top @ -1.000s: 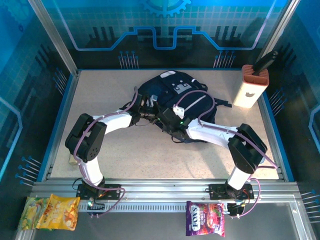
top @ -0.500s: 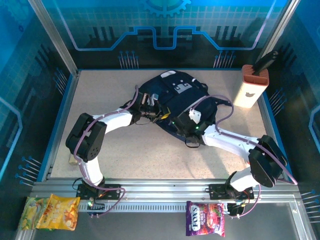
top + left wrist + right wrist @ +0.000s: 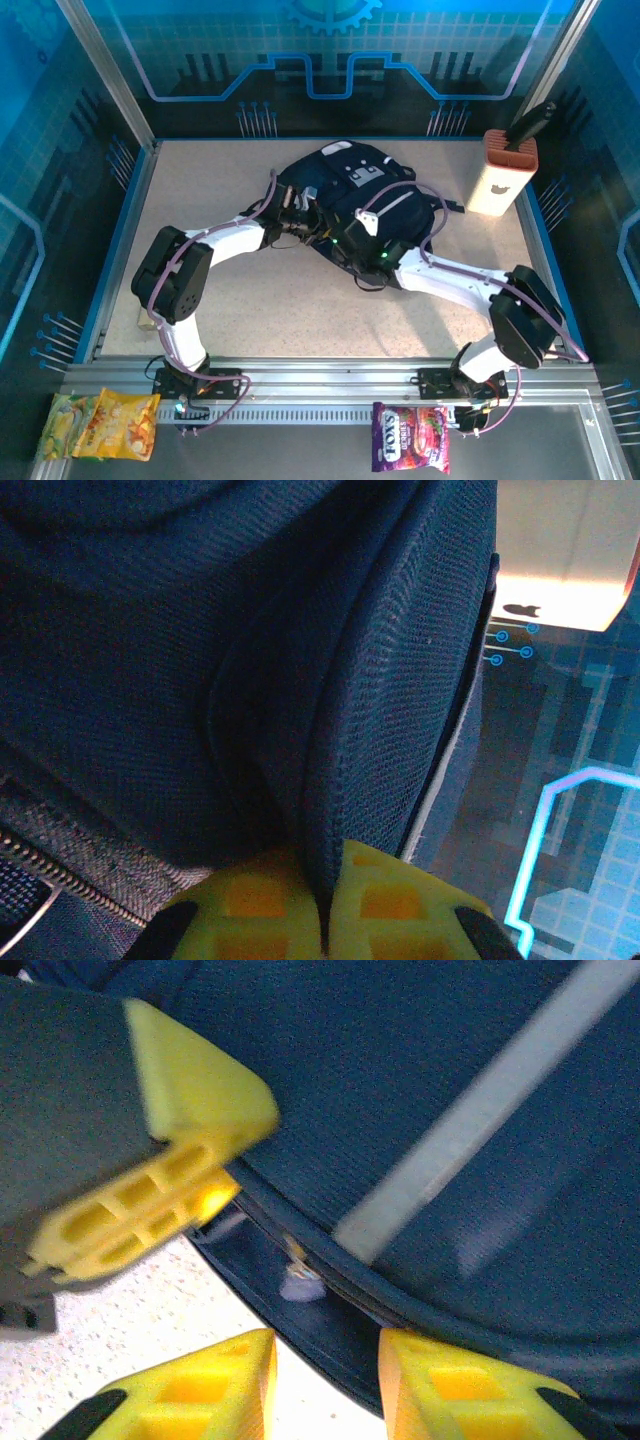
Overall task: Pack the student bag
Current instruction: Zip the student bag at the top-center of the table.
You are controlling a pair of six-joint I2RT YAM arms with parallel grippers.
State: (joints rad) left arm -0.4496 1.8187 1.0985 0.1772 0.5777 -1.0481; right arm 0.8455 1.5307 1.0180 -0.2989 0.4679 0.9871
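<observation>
Starting nearest, on the dark ledge in front of the arm bases: yellow snack packets [image 3: 100, 424] at the left, a purple packet [image 3: 410, 437] toward the right. Past those, onto the speckled table [image 3: 250, 310], with both arms reaching inward to meet at the near edge of the student bag [image 3: 345, 175]. Lies flat at mid-table, toward the far side, navy with thin white stripes. At its near-left edge, left gripper [image 3: 325, 905], fingers pressed together on a raised fold of the navy fabric. Just beside, right gripper [image 3: 325, 1385], fingers parted by a modest gap, clasping nothing, poised at the bag's rim with a small pale tab [image 3: 298, 1282] just beyond the tips. Farther off, near the far right corner and apart from the bag, a white-and-orange box [image 3: 502, 175] standing upright with a dark object poking from its top.
</observation>
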